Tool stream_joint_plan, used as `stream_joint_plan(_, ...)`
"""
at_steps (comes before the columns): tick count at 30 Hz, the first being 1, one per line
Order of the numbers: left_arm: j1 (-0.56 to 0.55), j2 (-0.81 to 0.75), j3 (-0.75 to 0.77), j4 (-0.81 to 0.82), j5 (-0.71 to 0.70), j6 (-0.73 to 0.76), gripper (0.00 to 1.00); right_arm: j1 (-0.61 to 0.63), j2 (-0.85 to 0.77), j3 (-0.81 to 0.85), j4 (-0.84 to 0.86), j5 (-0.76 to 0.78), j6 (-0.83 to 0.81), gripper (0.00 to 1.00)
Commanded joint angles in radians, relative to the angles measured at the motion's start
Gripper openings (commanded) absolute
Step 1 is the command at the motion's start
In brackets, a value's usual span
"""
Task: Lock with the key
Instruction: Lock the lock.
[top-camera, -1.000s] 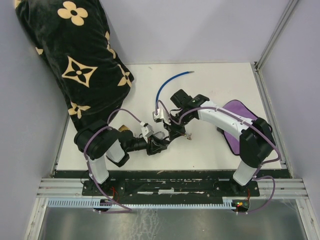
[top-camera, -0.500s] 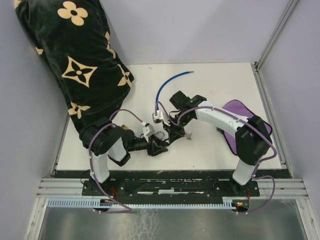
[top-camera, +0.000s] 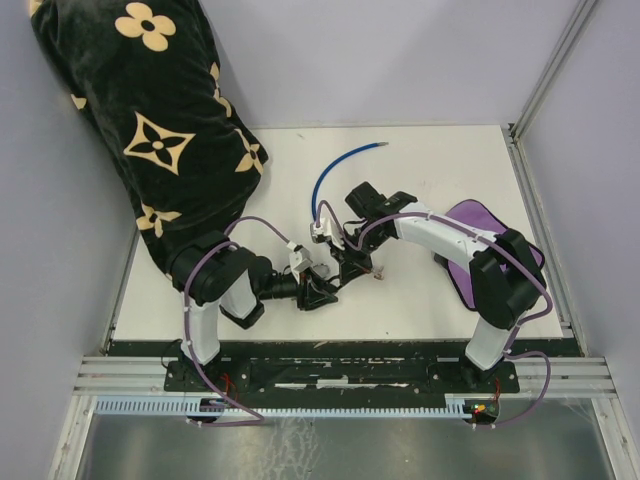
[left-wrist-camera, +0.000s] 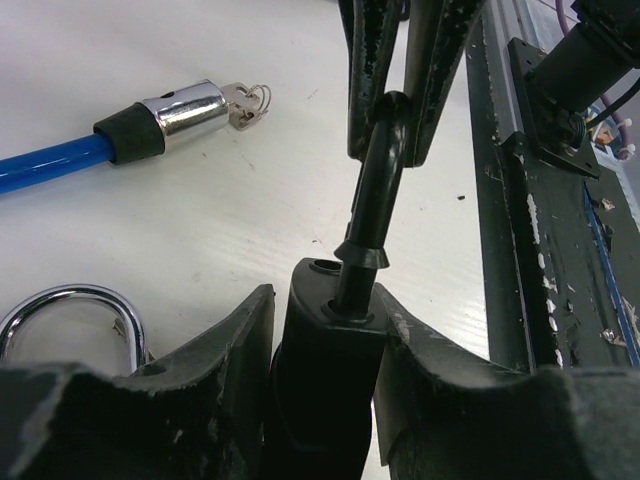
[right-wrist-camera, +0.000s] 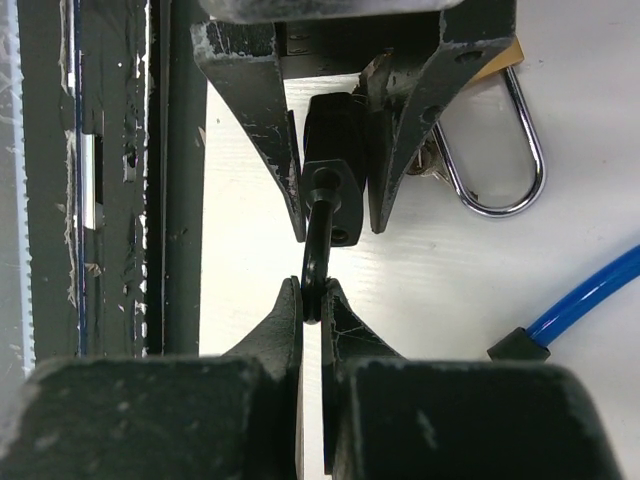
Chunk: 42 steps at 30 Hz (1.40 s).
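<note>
A black padlock (left-wrist-camera: 325, 370) is clamped by its body in my left gripper (left-wrist-camera: 325, 300), which is shut on it. Its black shackle (left-wrist-camera: 378, 190) sticks up with one leg out of the body. My right gripper (right-wrist-camera: 312, 300) is shut on the top of that shackle (right-wrist-camera: 316, 270), facing the left gripper (top-camera: 312, 293) just above the table. The two grippers meet at the table's middle (top-camera: 337, 268). A small bunch of keys (left-wrist-camera: 248, 103) sits in the chrome head (left-wrist-camera: 180, 110) of a blue cable lock (left-wrist-camera: 50, 165) on the table, apart from both grippers.
A silver-shackled padlock (right-wrist-camera: 500, 150) lies on the table beside the left gripper. The blue cable (top-camera: 330, 170) curves toward the back. A large black patterned cloth (top-camera: 150, 120) covers the left rear. A purple cloth (top-camera: 480, 240) lies under the right arm.
The left arm has shifted a little to the right, toward the right gripper. Both grippers keep their hold on the black padlock and its shackle.
</note>
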Motion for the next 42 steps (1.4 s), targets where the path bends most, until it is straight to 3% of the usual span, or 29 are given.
stream_joint_plan(1, 0.007, 0.029, 0.036, 0.188, -0.021, -0.018, 0.43, 0.004, 0.002, -0.006, 0.036, -0.11, 0.027, 0.02)
stream_joint_plan(9, 0.003, 0.043, 0.054, 0.187, 0.029, -0.028, 0.41, 0.001, 0.007, -0.003, 0.086, -0.106, 0.049, 0.02)
stream_joint_plan(10, 0.003, 0.046, 0.056, 0.187, 0.038, -0.029, 0.38, 0.0, 0.009, -0.001, 0.089, -0.109, 0.052, 0.02)
stream_joint_plan(13, 0.002, 0.051, 0.061, 0.187, 0.053, -0.035, 0.13, 0.0, 0.007, -0.01, 0.114, -0.113, 0.063, 0.02)
stream_joint_plan(16, 0.003, 0.042, 0.051, 0.187, 0.048, -0.02, 0.03, -0.002, -0.004, -0.044, 0.168, -0.134, 0.084, 0.02)
stream_joint_plan(20, 0.003, 0.007, 0.022, 0.187, 0.032, 0.03, 0.03, -0.002, 0.01, -0.055, 0.171, -0.196, 0.064, 0.08)
stream_joint_plan(26, 0.002, -0.011, 0.01, 0.188, 0.028, 0.057, 0.03, -0.002, 0.029, -0.055, 0.136, -0.151, 0.001, 0.22)
stream_joint_plan(42, -0.004, -0.047, -0.03, 0.187, -0.051, 0.122, 0.03, 0.058, -0.028, -0.091, 0.109, -0.036, -0.199, 0.04)
